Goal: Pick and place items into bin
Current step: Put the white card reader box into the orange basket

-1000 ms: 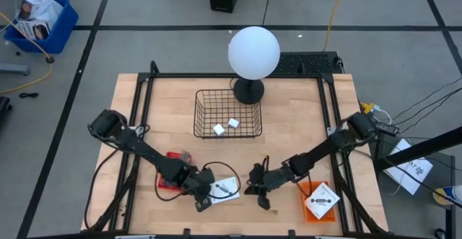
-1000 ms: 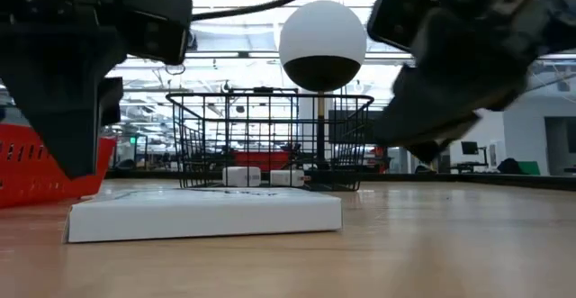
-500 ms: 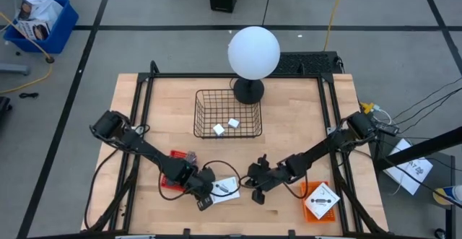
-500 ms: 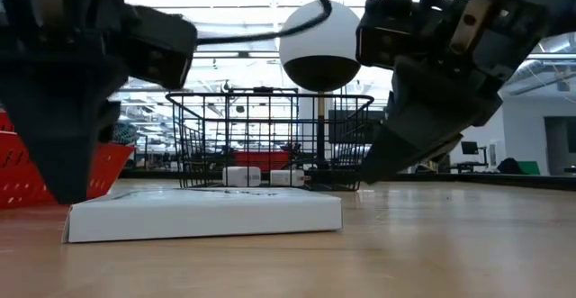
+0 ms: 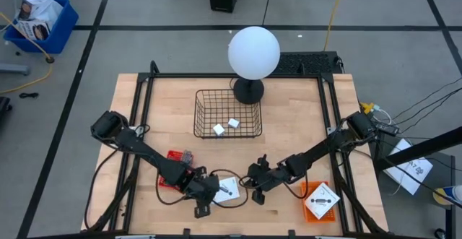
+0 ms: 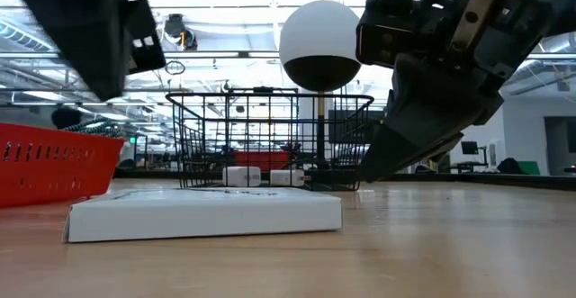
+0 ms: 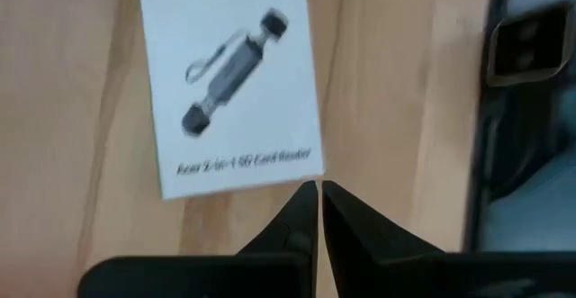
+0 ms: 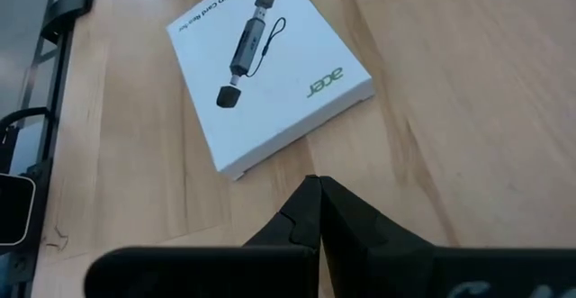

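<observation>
Seen from above, a wooden bench (image 5: 289, 138) carries a black wire basket (image 5: 228, 113) at 12 o'clock, already holding two small white blocks (image 5: 225, 126), with a globe lamp (image 5: 253, 53) just beyond it. The thing in hand is a white flat box (image 5: 228, 188) printed with a card reader, lying face up near the 6 o'clock edge, between the two arms. The left pincer (image 5: 203, 209) hovers just at the box's 7 o'clock corner, its fingers pressed together and empty; in its own wrist view the closed tips sit beside the box's short edge. The right pincer (image 5: 257, 196) stands just beside the box at its 3 o'clock side, likewise pressed together and holding nothing. A red tray (image 5: 170, 178) lies at 9 o'clock of the box, and an orange tray holding a white card (image 5: 320, 200) lies at 4 o'clock on the bench. The box is a shallow rectangle; its long axis runs roughly from 8 o'clock to 2 o'clock, and the printed reader lies slantwise across that axis. By its look it is light, stiff cardboard with a smooth and probably slippery face; lying flat, it offers little height to pinch. The likeliest hold is across the short width, fingers spread over the two long edges near mid-length, or a tilt on one edge first.
</observation>
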You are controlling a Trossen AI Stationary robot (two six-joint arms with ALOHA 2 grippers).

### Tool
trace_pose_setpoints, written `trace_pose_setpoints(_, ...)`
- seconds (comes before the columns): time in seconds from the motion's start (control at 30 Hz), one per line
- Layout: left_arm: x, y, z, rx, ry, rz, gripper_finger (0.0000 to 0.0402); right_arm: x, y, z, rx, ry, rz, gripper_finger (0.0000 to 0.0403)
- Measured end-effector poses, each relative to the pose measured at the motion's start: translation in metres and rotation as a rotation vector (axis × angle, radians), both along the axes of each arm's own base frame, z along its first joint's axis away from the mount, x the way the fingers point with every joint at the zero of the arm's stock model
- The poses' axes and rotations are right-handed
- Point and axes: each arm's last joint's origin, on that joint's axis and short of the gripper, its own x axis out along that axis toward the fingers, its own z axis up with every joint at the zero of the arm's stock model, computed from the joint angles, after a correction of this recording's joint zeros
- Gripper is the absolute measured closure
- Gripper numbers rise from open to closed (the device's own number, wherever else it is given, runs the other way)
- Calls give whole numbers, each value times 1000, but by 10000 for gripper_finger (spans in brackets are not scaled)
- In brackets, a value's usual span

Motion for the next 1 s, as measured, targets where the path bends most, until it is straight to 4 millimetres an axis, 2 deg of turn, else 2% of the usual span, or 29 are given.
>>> trace_pose_setpoints(0.1, -4, 0, -3, 44, 31, -47, 378, 0, 0, 0, 0, -1, 0, 403)
trace_pose_setpoints(0.23, 0, 3, -20, 93, 71, -91, 378, 1, 0, 1, -14, -15, 20, 403)
trace_pose_setpoints(0.4, 8, 11, -39, 73, 159, -85, 378, -2, 2, -2, 76, 50, 38, 403)
trace_pose_setpoints(0.53, 15, 15, -55, 34, 200, -85, 378, -2, 2, -1, 63, 38, 38, 403)
trace_pose_setpoints(0.73, 26, 17, -58, -3, 142, -60, 378, -2, 1, -3, 65, 48, 31, 403)
trace_pose_setpoints(1.0, 37, 15, -51, -29, 4, -36, 378, -2, 1, -3, 82, 59, 15, 403)
